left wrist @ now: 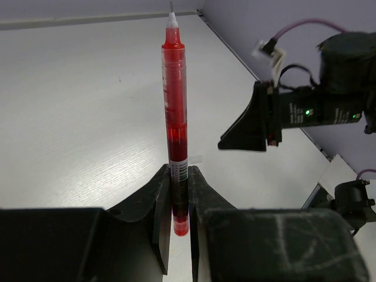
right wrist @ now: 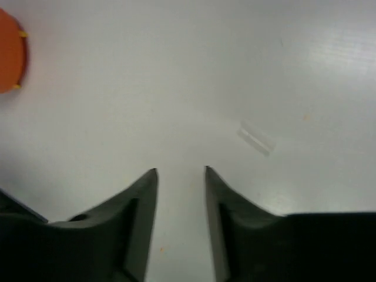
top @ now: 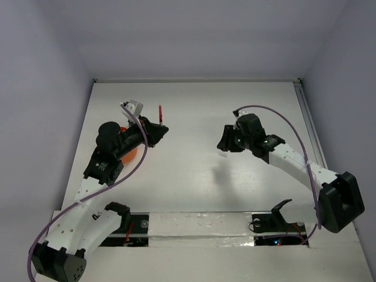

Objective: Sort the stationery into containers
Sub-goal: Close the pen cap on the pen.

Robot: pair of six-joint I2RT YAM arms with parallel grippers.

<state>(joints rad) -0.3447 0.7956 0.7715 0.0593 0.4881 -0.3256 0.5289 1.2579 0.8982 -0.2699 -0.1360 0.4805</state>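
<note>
Pen (left wrist: 175, 117) translucent red, white tip, barcode label; pot (right wrist: 9, 50) orange; table (top: 194, 117) white; cable (left wrist: 302, 23) purple.

top: overhead, far, facing down | wrists: close, low, facing forward | shared: table (top: 194, 117), pot (right wrist: 9, 53)

Robotics lab test cell, I'd say: bare white table (top: 194, 106) under the left gripper (top: 161, 129) and right gripper (top: 224, 147), blank pale walls (top: 41, 70) boxing them in on three sides, purple cables (top: 288, 126) trailing behind each wrist
</note>
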